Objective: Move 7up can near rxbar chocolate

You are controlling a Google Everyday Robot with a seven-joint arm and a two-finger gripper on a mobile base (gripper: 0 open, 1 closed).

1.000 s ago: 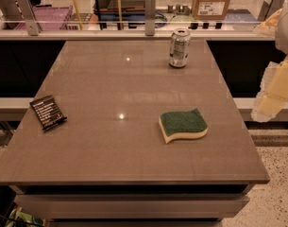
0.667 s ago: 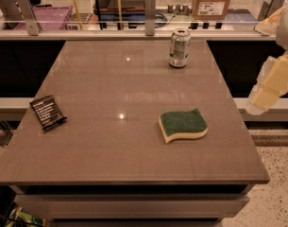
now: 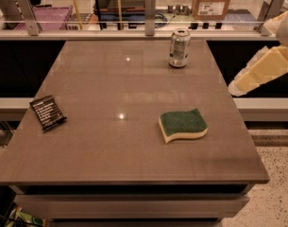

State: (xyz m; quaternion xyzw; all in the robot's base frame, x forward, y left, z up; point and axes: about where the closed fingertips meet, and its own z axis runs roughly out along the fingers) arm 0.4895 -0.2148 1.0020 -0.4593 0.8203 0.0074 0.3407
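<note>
The 7up can (image 3: 179, 48) is a silvery drink can with a pull-tab top. It stands upright near the far edge of the brown table (image 3: 110, 145), right of centre. The rxbar chocolate (image 3: 47, 111), a flat black wrapper with white text, lies near the table's left edge. My gripper (image 3: 238, 85) is the tip of the cream-coloured arm at the right, off the table's right edge. It is well to the right of the can, nearer me, and touches nothing.
A green-and-yellow wavy sponge (image 3: 182, 125) lies right of the table's centre, between the can and the front edge. A rail with metal posts (image 3: 149, 6) runs behind the table. Cardboard boxes (image 3: 210, 4) and a purple crate (image 3: 51, 17) stand beyond it.
The arm at the right has swung a little leftward toward the table. The can, the bar and the sponge have not moved.
</note>
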